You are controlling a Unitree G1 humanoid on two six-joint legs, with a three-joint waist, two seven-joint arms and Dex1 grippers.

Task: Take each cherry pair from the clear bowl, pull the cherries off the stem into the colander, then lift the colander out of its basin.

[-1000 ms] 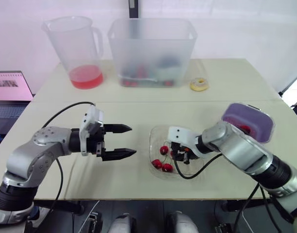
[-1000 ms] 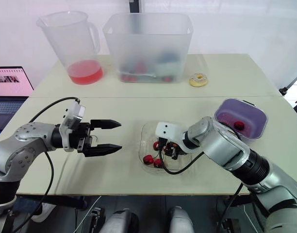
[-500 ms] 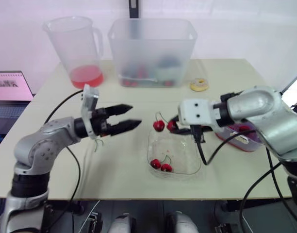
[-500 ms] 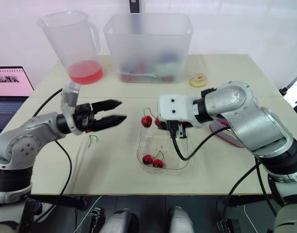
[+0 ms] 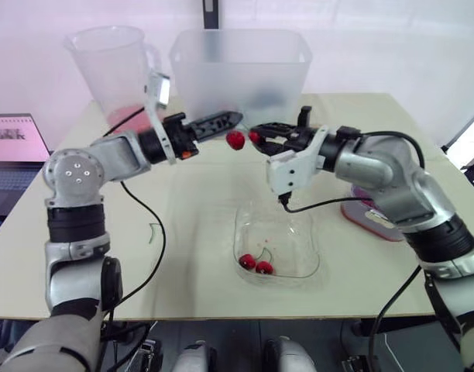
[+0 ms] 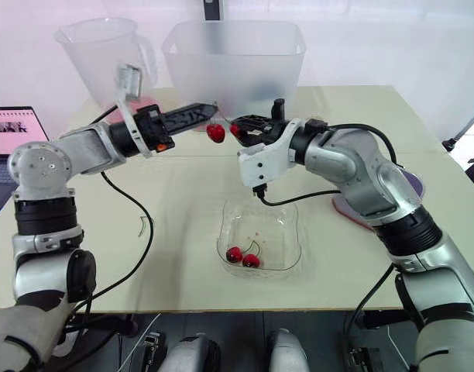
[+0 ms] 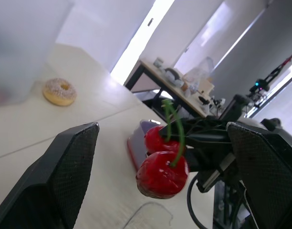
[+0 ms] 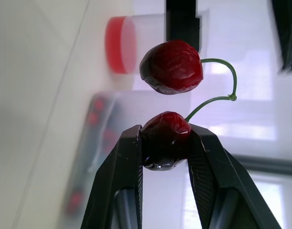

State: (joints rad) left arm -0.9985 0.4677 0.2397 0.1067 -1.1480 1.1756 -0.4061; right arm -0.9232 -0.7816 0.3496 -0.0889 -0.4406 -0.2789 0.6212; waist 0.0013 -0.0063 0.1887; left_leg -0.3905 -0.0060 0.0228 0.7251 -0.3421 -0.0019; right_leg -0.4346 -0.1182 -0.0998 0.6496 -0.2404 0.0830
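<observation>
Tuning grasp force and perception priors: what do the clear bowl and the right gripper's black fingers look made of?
Shallow clear square bowl: likely thin glossy transparent plastic; the tabletop shows through and its rim catches highlights; glass can't be excluded. Right gripper, shut on a dark red cherry: black fingers look matte, finely grained, probably moulded or printed plastic; no metallic shine.

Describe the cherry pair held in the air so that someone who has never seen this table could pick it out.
Find the big frosted tub at the back of the table. Just in front of it, above the tabletop, hangs a cherry pair, one cherry pinched in the jaws of the right gripper. Unlike the other pair, lying in the clear bowl, it is airborne.
</observation>
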